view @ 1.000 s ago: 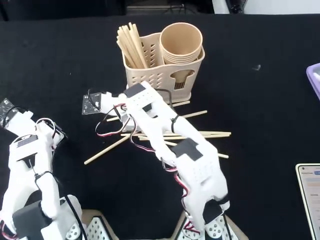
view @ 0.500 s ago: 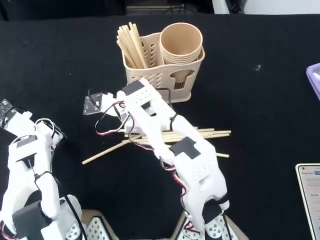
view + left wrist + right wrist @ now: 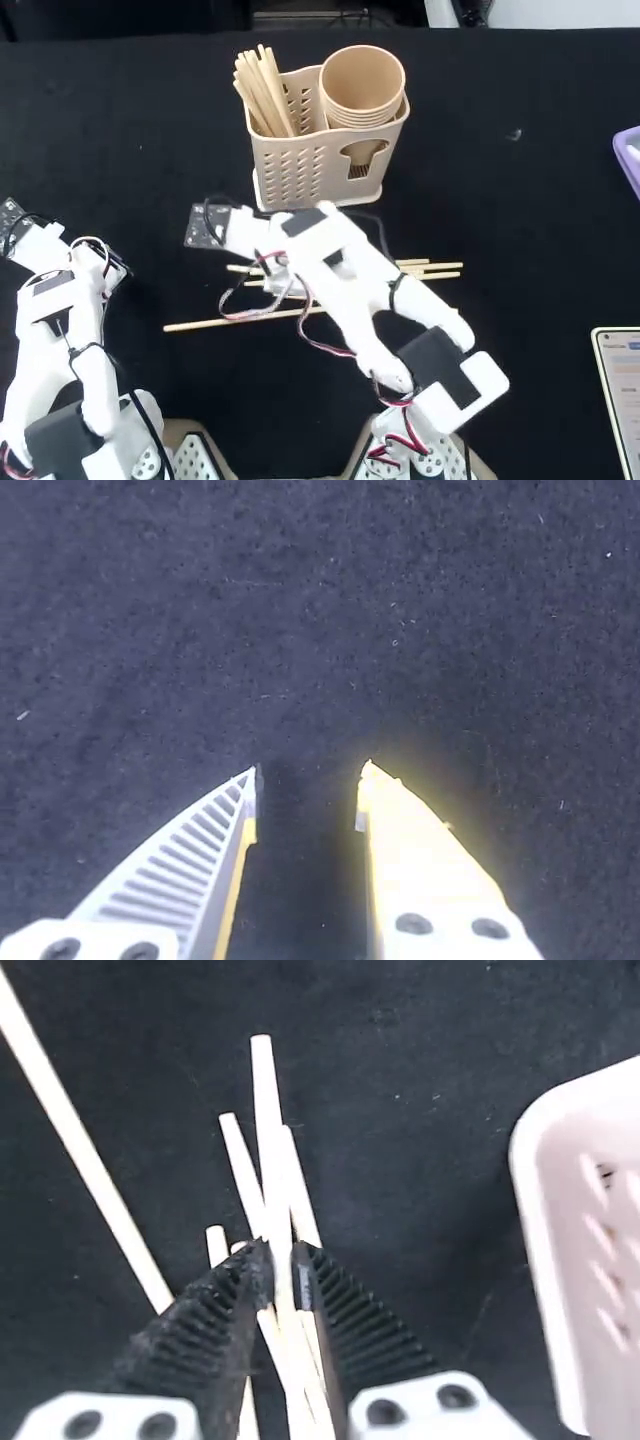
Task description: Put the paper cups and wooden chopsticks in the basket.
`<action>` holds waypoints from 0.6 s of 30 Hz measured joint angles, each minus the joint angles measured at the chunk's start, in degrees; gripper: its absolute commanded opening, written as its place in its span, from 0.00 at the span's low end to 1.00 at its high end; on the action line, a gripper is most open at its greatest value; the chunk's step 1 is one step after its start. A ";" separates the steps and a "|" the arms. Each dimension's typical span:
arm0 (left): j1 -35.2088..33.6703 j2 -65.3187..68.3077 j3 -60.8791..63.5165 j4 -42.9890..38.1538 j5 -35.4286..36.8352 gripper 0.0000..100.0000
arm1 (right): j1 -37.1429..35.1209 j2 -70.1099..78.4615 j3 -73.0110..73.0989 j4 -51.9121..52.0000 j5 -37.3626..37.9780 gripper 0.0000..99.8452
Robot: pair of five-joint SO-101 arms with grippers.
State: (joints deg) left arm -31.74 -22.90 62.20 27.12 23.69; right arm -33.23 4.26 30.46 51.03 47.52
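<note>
Chopsticks [image 3: 215, 321] loose on black tablecloth [image 3: 520, 200]

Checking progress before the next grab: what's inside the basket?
The basket holds stacked paper cups and a bundle of chopsticks; its walls hide their lower parts.

The basket [image 3: 325, 160] stands near the table's [image 3: 540, 200] far edge, cups [image 3: 362, 85] and chopsticks [image 3: 262, 90] in it. Just before it lie loose chopsticks [image 3: 430, 268].

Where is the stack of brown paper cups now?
In the high view, the stack of brown paper cups stands in the right compartment of the beige plastic basket, beside the upright wooden chopsticks in its left compartment.
</note>
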 measured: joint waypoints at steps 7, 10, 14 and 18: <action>0.00 0.00 0.00 0.00 0.00 0.17 | 1.05 -0.09 1.76 0.09 -1.49 0.17; 0.00 0.00 0.00 0.00 0.00 0.17 | 2.64 -0.09 1.76 0.26 -2.20 0.17; 0.00 0.00 0.00 0.00 0.00 0.17 | 4.84 -0.09 1.93 0.53 -2.29 0.17; 0.00 0.00 0.00 0.00 0.00 0.17 | 7.38 -0.26 2.64 2.11 1.23 0.18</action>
State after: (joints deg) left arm -31.74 -22.90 62.20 27.12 23.69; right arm -25.85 4.00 33.10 53.14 48.75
